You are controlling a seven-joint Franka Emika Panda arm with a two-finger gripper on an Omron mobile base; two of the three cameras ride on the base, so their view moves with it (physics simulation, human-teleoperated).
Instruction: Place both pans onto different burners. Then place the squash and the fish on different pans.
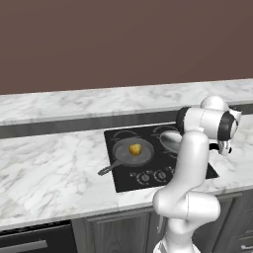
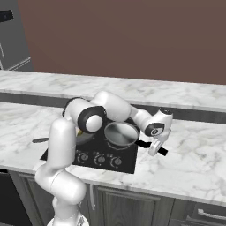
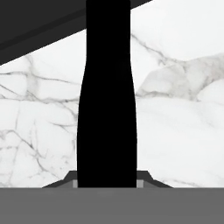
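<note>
the hand (image 2: pixel 154 151) is clamped on the silver pan's black handle (image 3: pixel 107 109), squash (image 1: pixel 135 148) in the dark skillet (image 1: pixel 129 152).

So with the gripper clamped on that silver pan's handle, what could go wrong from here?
1. The gripper holds the shiny silver pan far out on its straight black handle, so the pan could tip or twist when lifted.
2. The handle juts past the black glass cooktop over the marble counter; the pan may sit off its burner.
3. The dark grey skillet with the yellow-orange squash sits close; sliding could bump it.
</note>
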